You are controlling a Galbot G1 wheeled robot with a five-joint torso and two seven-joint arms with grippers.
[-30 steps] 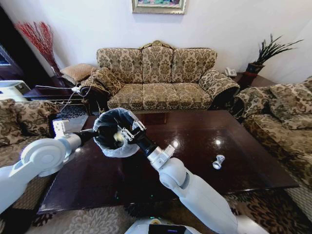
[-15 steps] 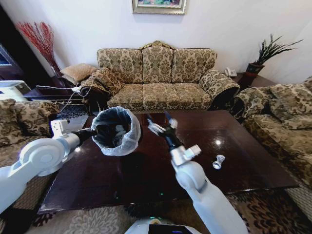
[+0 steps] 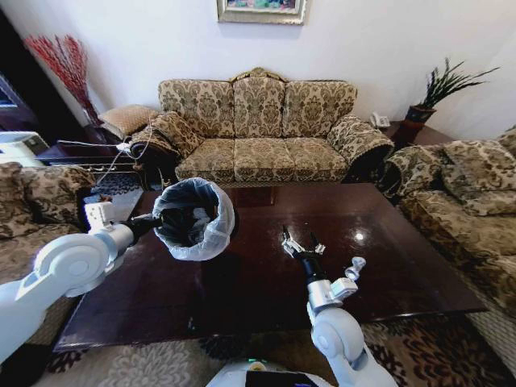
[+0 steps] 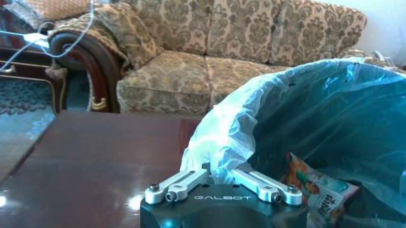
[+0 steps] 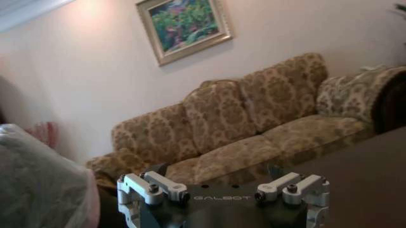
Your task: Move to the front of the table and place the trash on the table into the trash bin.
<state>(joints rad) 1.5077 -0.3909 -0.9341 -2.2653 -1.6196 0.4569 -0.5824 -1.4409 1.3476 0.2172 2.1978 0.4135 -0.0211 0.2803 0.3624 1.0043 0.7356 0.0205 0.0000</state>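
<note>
Since the earlier frame the right gripper [image 3: 302, 244] has swung away from the trash bin [image 3: 193, 218] and dropped low over the table [image 3: 242, 290], jaws spread wide and empty. Left of it, the left gripper [image 4: 222, 183] pinches the bin's liner rim, holding it tilted. The small silvery cup [image 3: 355, 264], upright, stands just right of the right gripper, with bare tabletop around it.
</note>
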